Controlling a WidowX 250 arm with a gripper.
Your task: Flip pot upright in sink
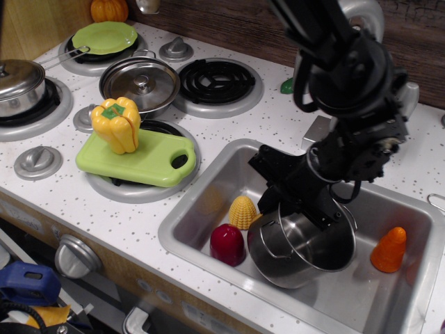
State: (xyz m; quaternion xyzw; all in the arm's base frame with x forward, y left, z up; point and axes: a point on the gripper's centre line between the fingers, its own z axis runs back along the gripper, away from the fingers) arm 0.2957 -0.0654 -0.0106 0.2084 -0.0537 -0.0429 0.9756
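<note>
**Me:** Pot first. It sits in the sink, near the front wall, mouth facing up and tipped a little toward the camera, so I judge the flip nearly done. My pincer is down at its back rim. The black fingers seem closed over the rim's edge, but the contact is hidden behind my own wrist, so I cannot tell for sure whether I have hold of it.

**You:** How will it handle?

**Me:** Thin polished steel: stiff, probably light for its size, and slick. I would expect it to slide or swing in a loose pinch. The rim is the firm place to take it. The wire loop handle on the side toward the corn looks too thin and free-swinging to steer by.

**You:** What crowds it?

**Me:** The red vegetable stands just beside its left wall, with the corn close behind that. The orange carrot is well apart on the right. Between pot and carrot the sink floor lies bare, so that is my open room for settling it flat.

**You:** And the edges?

**Me:** The front wall is close to the pot's base, and the tap base sits behind my arm. Leaving straight up looks cleanest to me.
</note>
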